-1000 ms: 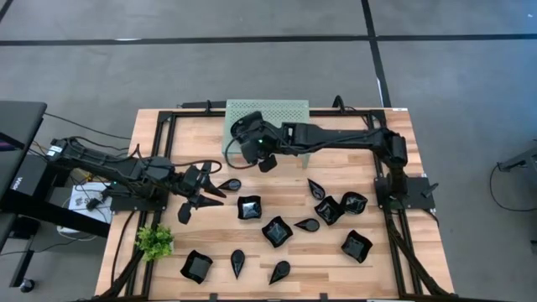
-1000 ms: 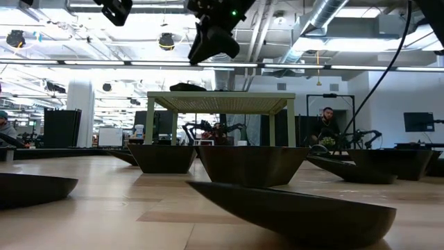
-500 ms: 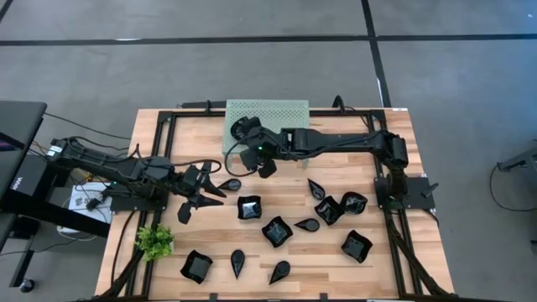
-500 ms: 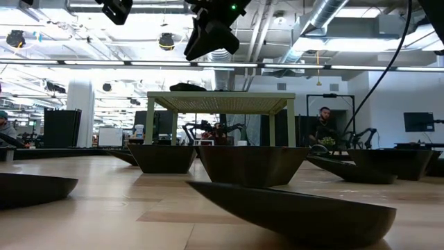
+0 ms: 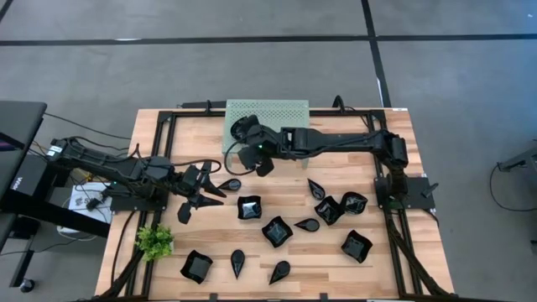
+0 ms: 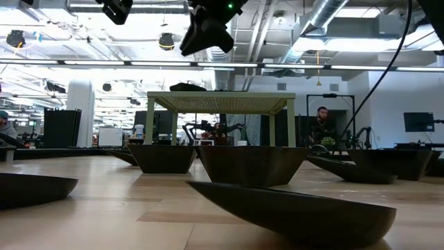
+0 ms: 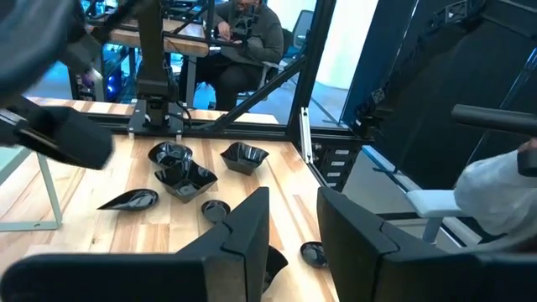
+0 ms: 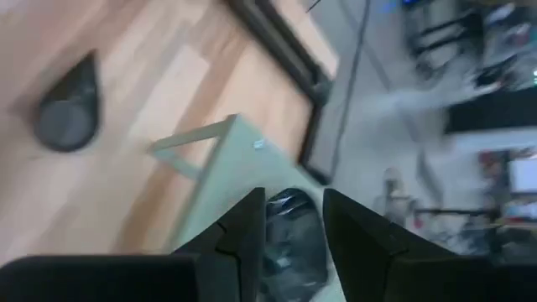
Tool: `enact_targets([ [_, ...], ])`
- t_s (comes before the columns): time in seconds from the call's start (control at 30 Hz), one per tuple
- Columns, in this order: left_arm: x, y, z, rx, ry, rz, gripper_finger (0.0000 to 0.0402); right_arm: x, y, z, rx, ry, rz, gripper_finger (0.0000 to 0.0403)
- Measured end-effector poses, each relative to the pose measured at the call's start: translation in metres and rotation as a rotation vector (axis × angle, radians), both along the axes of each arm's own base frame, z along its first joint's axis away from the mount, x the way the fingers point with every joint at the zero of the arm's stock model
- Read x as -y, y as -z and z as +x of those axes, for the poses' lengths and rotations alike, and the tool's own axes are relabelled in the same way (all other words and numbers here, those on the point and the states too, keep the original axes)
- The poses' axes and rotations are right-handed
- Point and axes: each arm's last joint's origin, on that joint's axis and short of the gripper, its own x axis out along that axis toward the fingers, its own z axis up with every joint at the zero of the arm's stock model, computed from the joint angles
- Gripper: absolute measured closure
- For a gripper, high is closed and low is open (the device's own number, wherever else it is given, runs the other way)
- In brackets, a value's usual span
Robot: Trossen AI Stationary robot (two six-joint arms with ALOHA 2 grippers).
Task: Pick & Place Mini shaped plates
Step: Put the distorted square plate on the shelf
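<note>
Nearest the front edge of the pale wooden slatted desk [image 5: 201, 243] lie three of the small glossy black dishes [image 5: 277, 231]: a wavy square [image 5: 195, 266] beside the small green plant [image 5: 154, 242], then two pointed teardrops [image 5: 237, 262]. Behind them the rest are spread across the middle: wavy squares, another teardrop and a cluster near the right arm's base, all well apart from one another except that cluster, where some touch.

The left hand [image 5: 195, 195] hovers well up at the left side of the desk, its two dark fingers spread and empty in its wrist view, with a teardrop dish [image 5: 228, 184] on the wood below.

Farther back, the right hand [image 5: 252, 155] hangs above the front edge of the mint-green perforated metal rack [image 5: 267, 113]. In its wrist view a glossy black dish [image 8: 288, 236] sits between its fingers, not held but resting on the rack, with the rack's corner beneath.

These dishes look stiff, light and slick, probably ceramic or glazed, so chipping on the metal rack is a risk if one is dropped. The thin raised rim seems the only usable purchase: one finger inside, one outside, on a straight stretch of a wavy edge, not a point.
</note>
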Motion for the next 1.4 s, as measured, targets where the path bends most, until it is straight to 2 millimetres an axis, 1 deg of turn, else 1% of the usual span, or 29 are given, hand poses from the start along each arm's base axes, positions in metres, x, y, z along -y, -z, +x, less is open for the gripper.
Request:
enact_targets([
  [0.07, 0.000, 0.000, 0.000, -0.001, 0.000, 0.000, 0.0298, 0.006, -0.002, 0.001, 0.011, -0.006, -0.030, 0.0287],
  [0.2, 0.000, 0.000, 0.000, -0.003, 0.000, -0.002, 0.0298, 0.015, -0.004, 0.001, 0.039, 0.017, -0.035, 0.0287],
  [0.33, 0.000, 0.000, 0.000, -0.003, 0.000, 0.001, 0.0298, 0.020, -0.004, 0.001, 0.040, 0.023, -0.043, 0.0287],
  [0.4, 0.000, 0.000, 0.000, -0.003, 0.000, 0.001, 0.0298, 0.025, -0.007, 0.002, 0.057, 0.016, -0.069, 0.0287],
  [0.6, 0.000, 0.000, 0.000, -0.003, 0.000, 0.001, 0.0298, 0.043, -0.006, -0.001, -0.045, -0.056, -0.238, 0.0287],
  [0.7, 0.000, 0.000, 0.000, -0.003, 0.000, 0.001, 0.0298, 0.044, -0.001, -0.005, -0.124, -0.083, -0.254, 0.0287],
  [0.77, 0.000, 0.000, 0.000, -0.003, 0.000, 0.001, 0.0298, 0.043, 0.001, -0.006, -0.145, -0.087, -0.247, 0.0287],
  [0.9, 0.000, 0.000, 0.000, -0.003, 0.000, 0.001, 0.0298, 0.034, 0.005, -0.007, -0.191, -0.117, -0.238, 0.0287],
  [1.07, 0.000, 0.000, 0.000, -0.003, 0.000, 0.001, 0.0298, 0.015, 0.013, -0.012, -0.372, -0.284, -0.341, 0.0287],
  [1.13, 0.000, 0.000, 0.000, -0.003, 0.000, 0.001, 0.0298, 0.005, 0.014, -0.015, -0.416, -0.324, -0.359, 0.0287],
  [1.3, 0.000, 0.000, 0.000, -0.003, 0.000, 0.001, 0.0298, -0.017, 0.012, -0.015, -0.413, -0.376, -0.372, 0.0287],
  [1.4, 0.000, 0.000, 0.000, -0.003, 0.000, 0.001, 0.0298, -0.027, 0.010, -0.012, -0.377, -0.392, -0.383, 0.0287],
])
